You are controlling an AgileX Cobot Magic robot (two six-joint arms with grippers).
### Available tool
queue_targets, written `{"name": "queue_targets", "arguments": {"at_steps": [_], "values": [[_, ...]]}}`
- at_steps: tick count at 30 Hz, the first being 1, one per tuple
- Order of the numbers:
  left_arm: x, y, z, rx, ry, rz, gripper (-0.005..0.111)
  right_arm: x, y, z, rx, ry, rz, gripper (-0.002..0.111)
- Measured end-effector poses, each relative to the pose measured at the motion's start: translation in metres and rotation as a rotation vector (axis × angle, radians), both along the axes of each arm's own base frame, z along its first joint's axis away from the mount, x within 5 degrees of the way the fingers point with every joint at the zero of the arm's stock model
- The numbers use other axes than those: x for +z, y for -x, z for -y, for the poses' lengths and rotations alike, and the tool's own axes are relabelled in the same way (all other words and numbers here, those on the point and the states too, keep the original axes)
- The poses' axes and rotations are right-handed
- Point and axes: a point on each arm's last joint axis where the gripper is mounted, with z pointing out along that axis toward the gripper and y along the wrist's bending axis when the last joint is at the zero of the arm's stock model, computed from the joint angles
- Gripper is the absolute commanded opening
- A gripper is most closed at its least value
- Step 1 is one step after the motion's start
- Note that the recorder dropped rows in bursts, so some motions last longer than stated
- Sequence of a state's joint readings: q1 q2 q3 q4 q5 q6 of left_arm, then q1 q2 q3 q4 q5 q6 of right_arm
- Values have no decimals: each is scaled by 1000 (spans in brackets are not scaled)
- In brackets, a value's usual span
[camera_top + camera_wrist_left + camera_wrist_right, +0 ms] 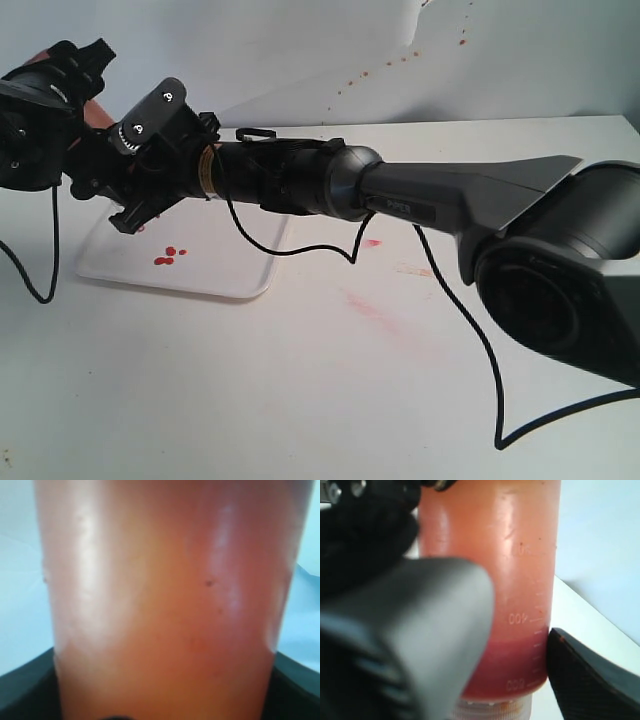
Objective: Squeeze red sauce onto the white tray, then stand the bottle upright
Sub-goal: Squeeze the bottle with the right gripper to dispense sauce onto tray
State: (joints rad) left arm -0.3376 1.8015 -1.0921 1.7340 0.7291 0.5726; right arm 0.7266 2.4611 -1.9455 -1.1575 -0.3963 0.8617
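The bottle [96, 114] is held in the air above the white tray's [230, 280] far left end, and the two grippers hide most of it. My left gripper [80, 100] is shut on it; its orange-red wall [160, 600] fills the left wrist view. My right gripper [112, 180] reaches across from the right and grips it too. In the right wrist view the bottle [520, 580] points neck down, with dark red sauce [520, 665] pooled at the neck. A black finger [590, 680] presses against its side. Small blobs of red sauce [165, 258] lie on the tray.
The right arm [450, 200] stretches across the table above the tray's right end. Black cables [470, 330] trail over the white tabletop. Faint pink smears [365, 305] mark the table, and red specks [400, 60] dot the back wall.
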Motion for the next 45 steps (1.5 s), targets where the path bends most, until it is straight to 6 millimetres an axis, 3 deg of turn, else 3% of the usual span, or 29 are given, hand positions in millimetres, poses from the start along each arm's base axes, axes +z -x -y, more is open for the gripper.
{"name": "queue_targets", "arguments": {"at_steps": [2,6,8,14,19,27,34,45], "values": [[0,0,0,-1,-2,-1,0,-1,0,0,0,-3,-6,30],[0,0,0,-4,-1,-1,0,-1,0,0,-3,-8,-15,81],[0,0,1,-9,0,-4,0,-2,0,0,-19,-22,-54,93],[1,-1,4,-28,-2,1,0,-6,-4,4,-46,-64,-148,90],[5,-1,5,-40,10,8,0,-4,-8,11,39,-134,-171,90],[5,0,5,-45,16,9,0,0,-18,26,82,-180,-166,90],[4,-1,6,-58,24,3,0,2,-17,27,125,-181,-115,90],[4,-1,7,-59,33,-1,0,2,-14,27,180,-170,-88,80]]}}
